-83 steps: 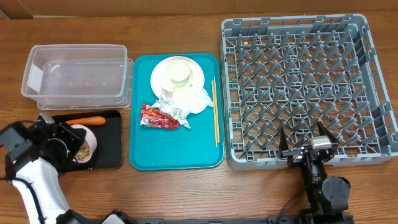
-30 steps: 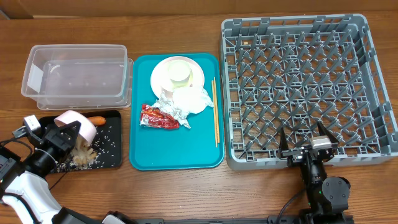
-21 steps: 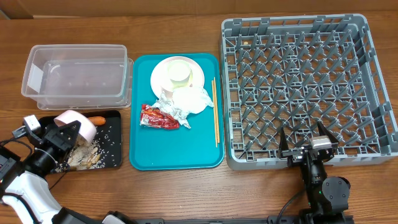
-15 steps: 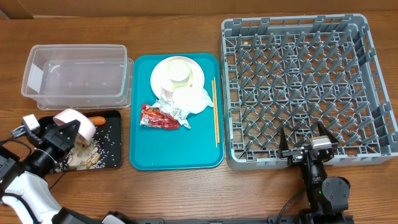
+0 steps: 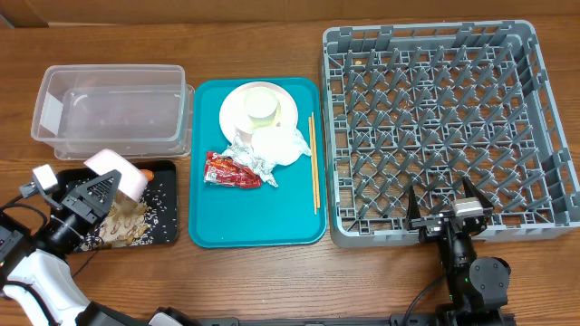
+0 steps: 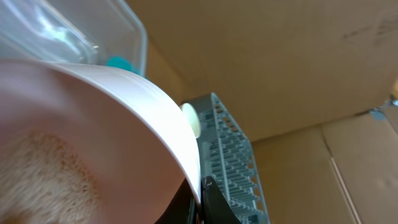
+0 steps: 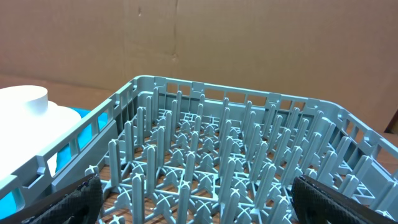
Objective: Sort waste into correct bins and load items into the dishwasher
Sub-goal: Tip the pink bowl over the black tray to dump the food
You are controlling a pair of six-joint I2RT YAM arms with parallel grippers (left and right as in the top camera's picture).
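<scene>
We see the left arm (image 5: 36,263) reaching in from the near left corner of the worktop (image 5: 272,281), its jaws clamped on the rim of a pale bowl (image 5: 116,172). The bowl is tipped over the black tray (image 5: 168,231), where rice scraps (image 5: 118,226) lie. The right arm (image 5: 471,272) rests at the near edge of the grey rack (image 5: 435,118), jaws spread wide and empty.

Grey square plastic dish rack (image 5: 435,118): open-topped, upright pegs throughout.
Clear rectangular plastic tub (image 5: 113,113): open-topped, unobstructed.
Shallow black rectangular tray (image 5: 166,234): tilted pale bowl (image 5: 116,174) overhead.
</scene>
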